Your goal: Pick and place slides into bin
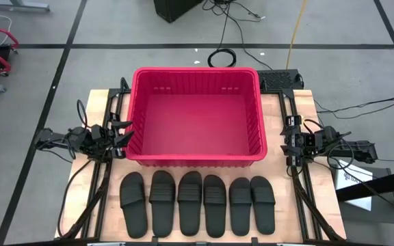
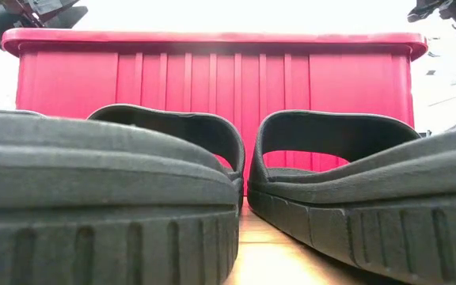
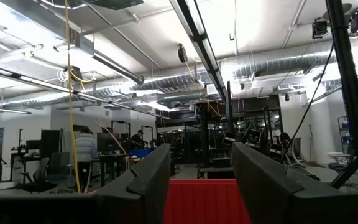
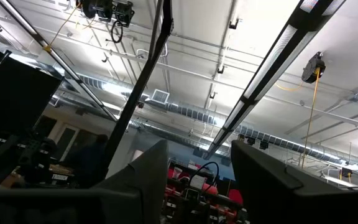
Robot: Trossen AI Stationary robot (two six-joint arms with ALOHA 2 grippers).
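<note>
Several matching black slides (image 1: 197, 203) lie in a row, soles down, on the wooden table near its front edge; two of them fill the low view (image 2: 323, 198). The empty red bin (image 1: 195, 115) stands on the table behind them and shows in the low view (image 2: 212, 95). My left gripper (image 1: 125, 131) is open beside the bin's left wall, above the table. My right gripper (image 1: 287, 142) is open beside the bin's right wall. In the left wrist view the open fingers (image 3: 145, 180) frame a bit of the red bin (image 3: 201, 200).
Black rails run along both sides of the table (image 1: 313, 198). Cables (image 1: 221, 56) lie on the floor behind the bin. A label sits at the table's right edge (image 1: 347, 179). People stand at desks in the room beyond (image 3: 82, 152).
</note>
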